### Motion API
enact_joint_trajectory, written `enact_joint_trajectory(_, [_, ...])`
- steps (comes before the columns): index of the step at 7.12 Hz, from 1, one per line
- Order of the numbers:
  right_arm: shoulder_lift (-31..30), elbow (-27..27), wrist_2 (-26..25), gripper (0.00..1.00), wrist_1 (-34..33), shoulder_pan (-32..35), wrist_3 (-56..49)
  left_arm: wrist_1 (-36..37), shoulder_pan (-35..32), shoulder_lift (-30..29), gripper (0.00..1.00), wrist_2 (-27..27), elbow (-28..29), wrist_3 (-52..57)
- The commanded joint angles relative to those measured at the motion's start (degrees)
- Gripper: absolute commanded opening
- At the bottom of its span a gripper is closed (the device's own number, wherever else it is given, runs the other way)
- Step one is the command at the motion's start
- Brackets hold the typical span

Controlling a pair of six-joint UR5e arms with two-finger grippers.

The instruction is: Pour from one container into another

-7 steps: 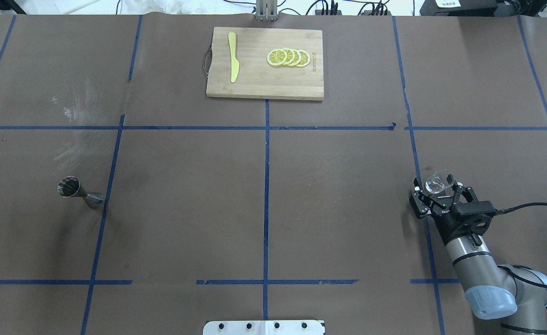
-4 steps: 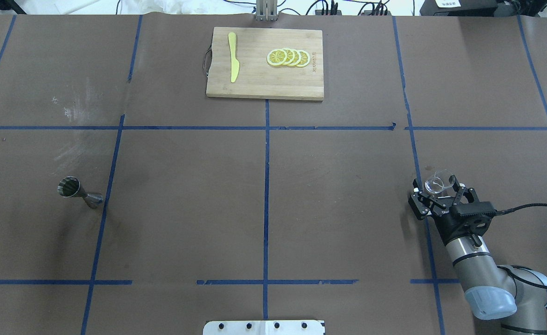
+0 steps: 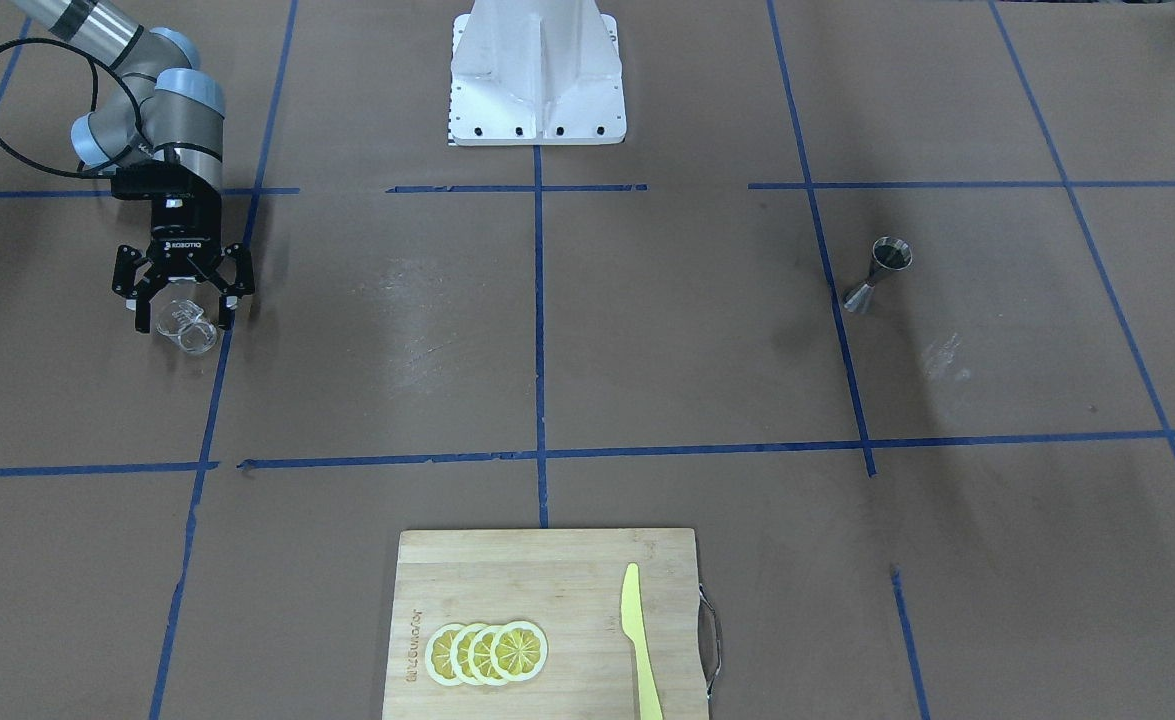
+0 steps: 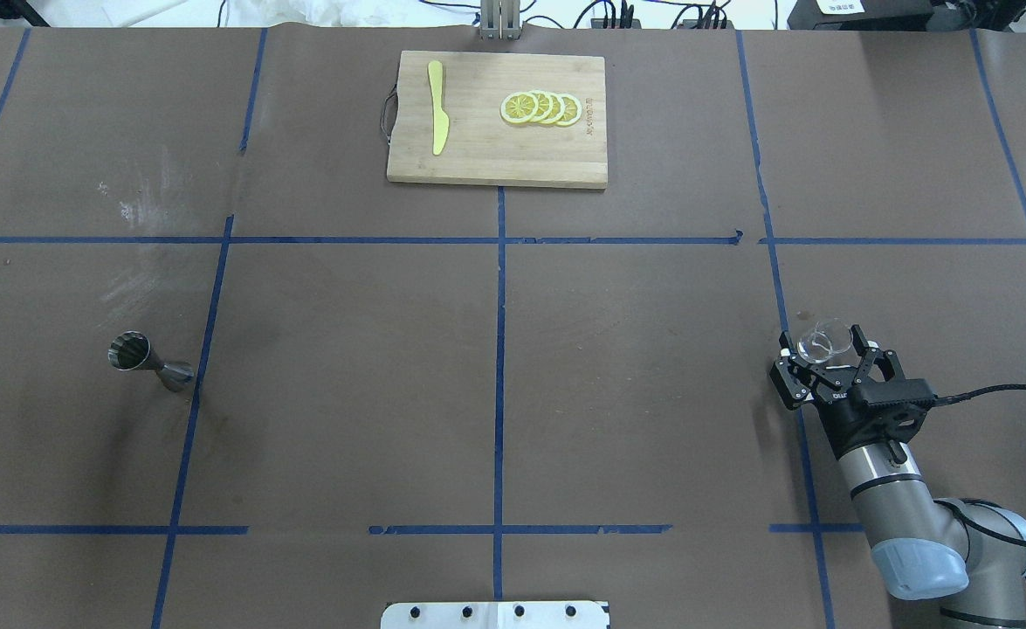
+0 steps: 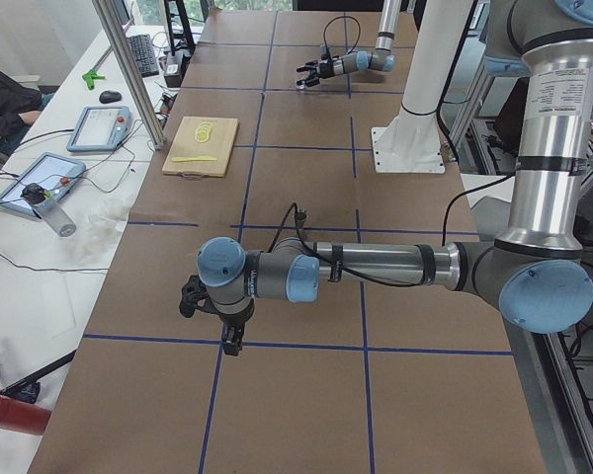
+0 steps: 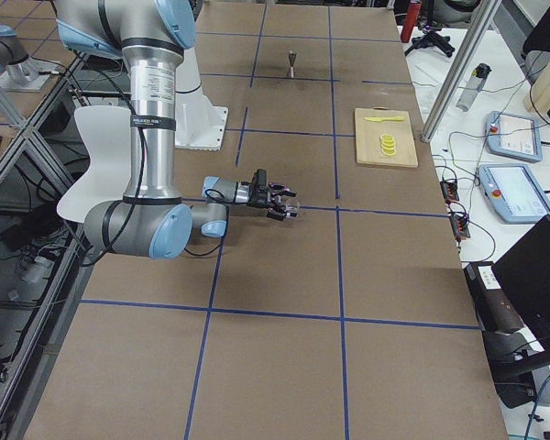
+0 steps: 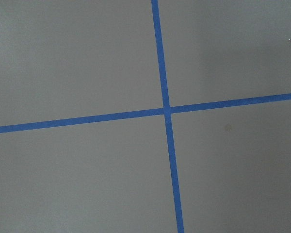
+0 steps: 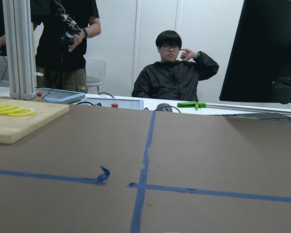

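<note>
Looks low across the taped tabletop (image 8: 223, 155); shows a wooden board (image 8: 24, 124) at left, perhaps bearing lemon slices (image 8: 12, 111), a seated person (image 8: 174, 77) beyond.

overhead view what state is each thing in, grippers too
Clear glass cup: on the table between the right gripper's fingers; contents cannot be told.
Right gripper: open, one finger on each side of the cup.
Small steel jigger: standing upright, untouched.
Wooden cutting board: lying flat.
Lemon slices: overlapping in a row on the board.
Yellow plastic knife: lying flat on the board.
Left gripper: pointing down; open or shut cannot be told.
</note>
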Motion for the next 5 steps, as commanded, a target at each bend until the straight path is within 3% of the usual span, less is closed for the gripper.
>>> enact_joint_trajectory(1, [-0.1,2.5,-2.0,1.0,0.1,0.2,-2.1,0.0,0.0,0.0,1.0,0.0,0.0,0.0])
enact_joint_trajectory(3, [-0.2,5.5,-0.4,1.0,-0.2,0.4,-6.9,0.0,0.0,0.1,1.0,0.0,0.0,0.0])
enact_joint_trajectory(5, [-2.5,9.1,5.0,1.0,-0.3,4.4,-12.6,0.0,0.0,0.2,1.0,0.0,0.0,0.0])
